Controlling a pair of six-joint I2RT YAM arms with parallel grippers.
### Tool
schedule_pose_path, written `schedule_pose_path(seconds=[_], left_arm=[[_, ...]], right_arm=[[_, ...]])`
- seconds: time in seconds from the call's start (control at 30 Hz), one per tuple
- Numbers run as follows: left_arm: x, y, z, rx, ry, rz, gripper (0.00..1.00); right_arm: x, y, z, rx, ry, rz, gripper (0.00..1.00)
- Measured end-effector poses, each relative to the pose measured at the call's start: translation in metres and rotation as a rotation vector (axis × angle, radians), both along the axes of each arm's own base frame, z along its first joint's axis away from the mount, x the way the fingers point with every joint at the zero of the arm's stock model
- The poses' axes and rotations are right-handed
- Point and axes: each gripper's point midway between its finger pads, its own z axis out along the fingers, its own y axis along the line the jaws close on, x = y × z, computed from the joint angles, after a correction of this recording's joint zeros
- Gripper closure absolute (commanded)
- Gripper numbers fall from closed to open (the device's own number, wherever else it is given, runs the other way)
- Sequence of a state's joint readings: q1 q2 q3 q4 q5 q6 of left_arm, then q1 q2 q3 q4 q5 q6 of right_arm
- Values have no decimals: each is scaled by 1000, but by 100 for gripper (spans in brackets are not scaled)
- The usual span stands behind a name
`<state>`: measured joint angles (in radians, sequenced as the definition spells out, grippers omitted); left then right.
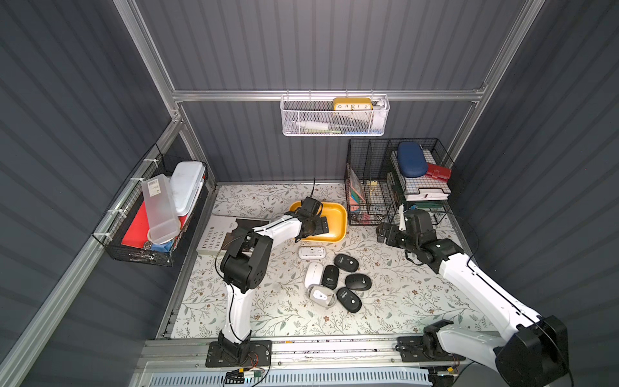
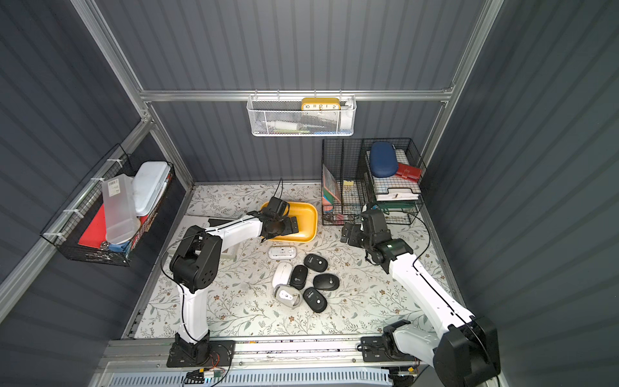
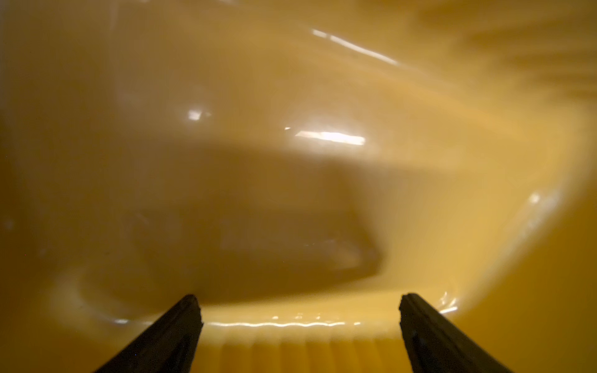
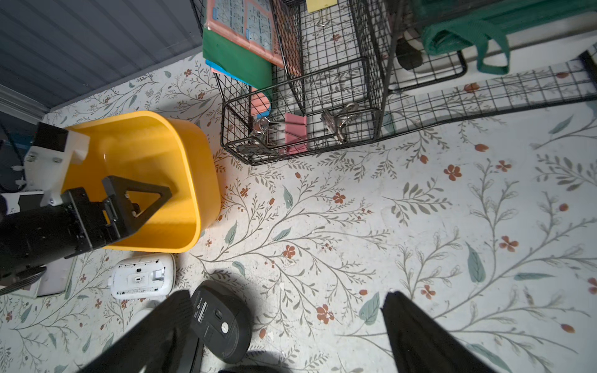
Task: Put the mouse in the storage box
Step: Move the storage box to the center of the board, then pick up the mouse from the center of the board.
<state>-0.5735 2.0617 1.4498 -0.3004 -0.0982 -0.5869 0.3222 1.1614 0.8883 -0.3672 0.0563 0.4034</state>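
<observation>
The mustard-yellow storage box (image 1: 339,214) (image 2: 310,217) stands at the back middle of the floral table. My left gripper (image 1: 318,231) (image 2: 289,228) (image 4: 135,200) reaches down into it, open and empty. The left wrist view shows only the box's bare yellow inside (image 3: 323,80) between the spread fingers of that gripper (image 3: 298,303). Several mice lie in a cluster in front of the box, among them an upturned white mouse (image 1: 311,252) (image 4: 142,276) and a black mouse (image 1: 346,262) (image 4: 223,319). My right gripper (image 1: 385,233) (image 4: 287,297) hovers open to the right of the box, holding nothing.
A black wire-grid organiser (image 1: 395,187) (image 4: 307,106) with papers and clips stands at the back right, close behind the right gripper. A book (image 1: 221,238) lies left of the box under the left arm. A white mesh basket (image 1: 335,117) hangs on the back wall.
</observation>
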Motion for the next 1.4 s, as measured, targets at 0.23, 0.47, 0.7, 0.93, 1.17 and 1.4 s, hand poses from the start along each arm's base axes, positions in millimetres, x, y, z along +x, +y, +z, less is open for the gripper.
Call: schedule_pose_path(seconds=[0.23, 0.47, 0.7, 0.93, 1.17, 1.4], left_arm=[[3, -13, 19, -39, -20, 3, 1], [16, -9, 56, -63, -100, 44, 1], [1, 42, 160, -141, -328, 163, 1], [-9, 66, 210, -263, -464, 232, 1], [-18, 66, 174, -264, -390, 233, 1], [-17, 62, 175, -293, -401, 225, 1]], right_arm=[[-3, 21, -2, -29, 4, 75, 3], [-14, 50, -2, -69, -12, 198, 4], [-35, 112, -20, -158, 22, 419, 4], [-45, 116, -77, -190, 253, 428, 6], [-41, 104, -96, 50, 433, 283, 8], [-46, 114, -115, 191, 547, 229, 15]])
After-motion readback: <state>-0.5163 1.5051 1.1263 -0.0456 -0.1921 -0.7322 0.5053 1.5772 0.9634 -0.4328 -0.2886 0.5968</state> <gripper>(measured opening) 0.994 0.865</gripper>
